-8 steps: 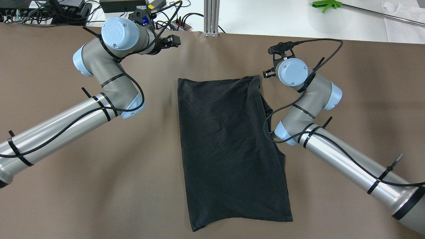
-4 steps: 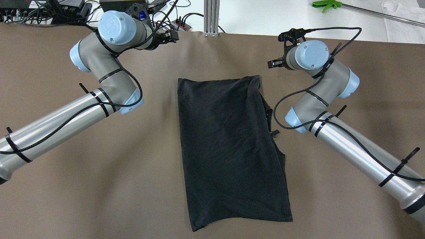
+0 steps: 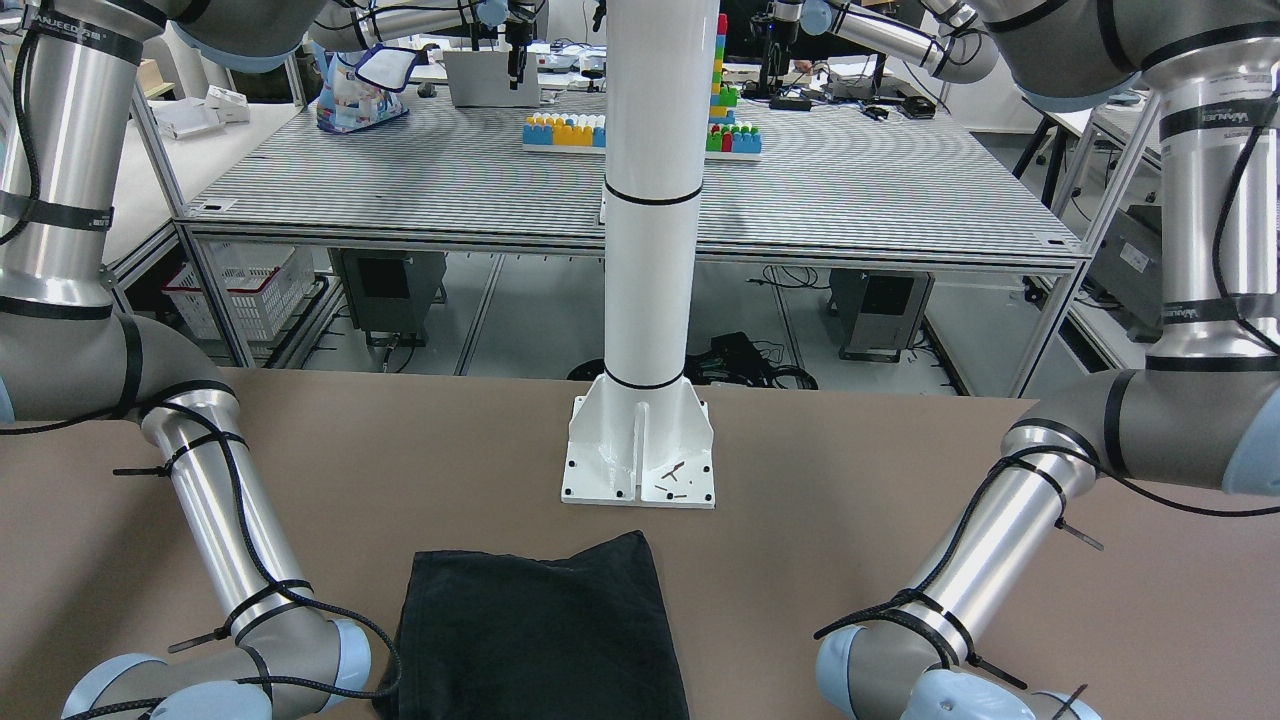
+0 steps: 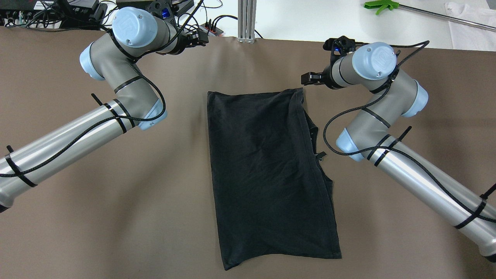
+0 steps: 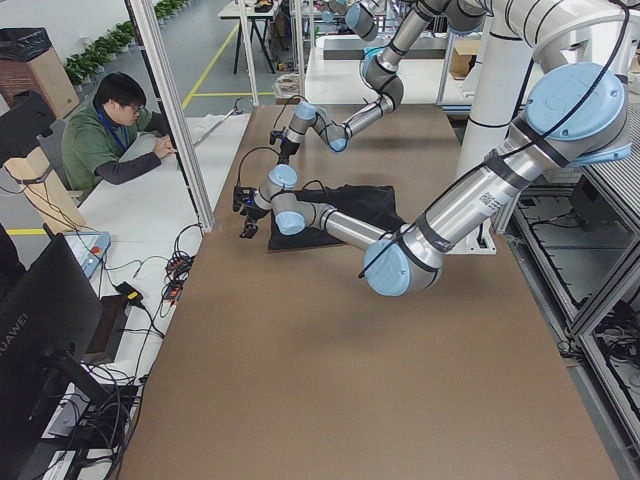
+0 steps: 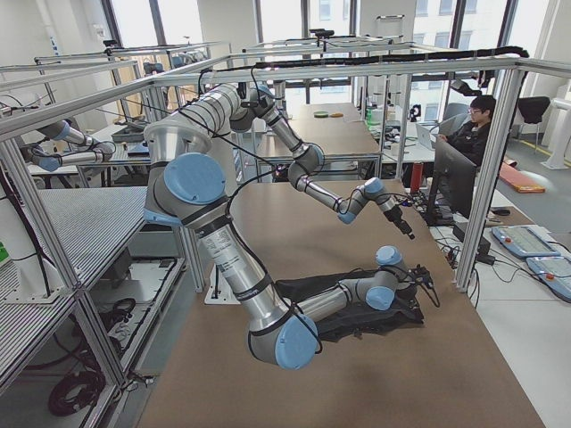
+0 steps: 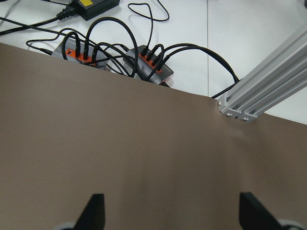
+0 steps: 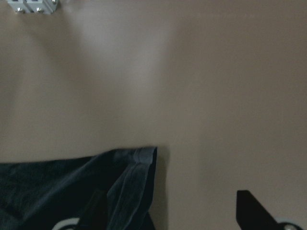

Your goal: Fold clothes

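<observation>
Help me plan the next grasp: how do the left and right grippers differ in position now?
The left gripper hangs over bare table at the far edge, near the cables; the right gripper is just beyond the far right corner of the cloth. The left wrist view shows no cloth; the right wrist view shows that corner. Both are open and empty.

The back of the monitor [image 5: 40,330] in the left-side view carries the brand name HUAWEI, printed vertically. The left arm's joint cap [image 4: 133,22] and the right arm's joint cap [image 4: 376,58] each bear an embossed UR logo. White lettering on the black arm band [image 3: 70,25] cannot be read reliably.
</observation>
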You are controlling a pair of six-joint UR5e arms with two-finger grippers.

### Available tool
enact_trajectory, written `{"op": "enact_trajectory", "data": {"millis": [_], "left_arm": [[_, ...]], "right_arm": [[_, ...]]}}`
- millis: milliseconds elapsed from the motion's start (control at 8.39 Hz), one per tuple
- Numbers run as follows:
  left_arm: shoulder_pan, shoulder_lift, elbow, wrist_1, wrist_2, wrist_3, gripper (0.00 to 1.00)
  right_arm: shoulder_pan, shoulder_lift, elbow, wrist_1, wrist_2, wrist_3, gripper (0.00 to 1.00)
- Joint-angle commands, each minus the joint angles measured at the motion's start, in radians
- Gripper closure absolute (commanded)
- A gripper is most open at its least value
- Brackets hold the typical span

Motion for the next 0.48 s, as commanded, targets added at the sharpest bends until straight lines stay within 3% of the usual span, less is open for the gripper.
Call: {"op": "enact_trajectory", "data": {"millis": [0, 358], "left_arm": [[-0.005, 0.0, -0.001, 0.0, 0.0, 0.0, 0.0], [-0.005, 0.0, -0.001, 0.0, 0.0, 0.0, 0.0]], "right_arm": [[-0.073, -0.084, 0.092, -0.002, 0.046, 0.15, 0.05], [-0.154, -0.08, 0.074, 0.006, -0.043, 0.167, 0.05]]}}
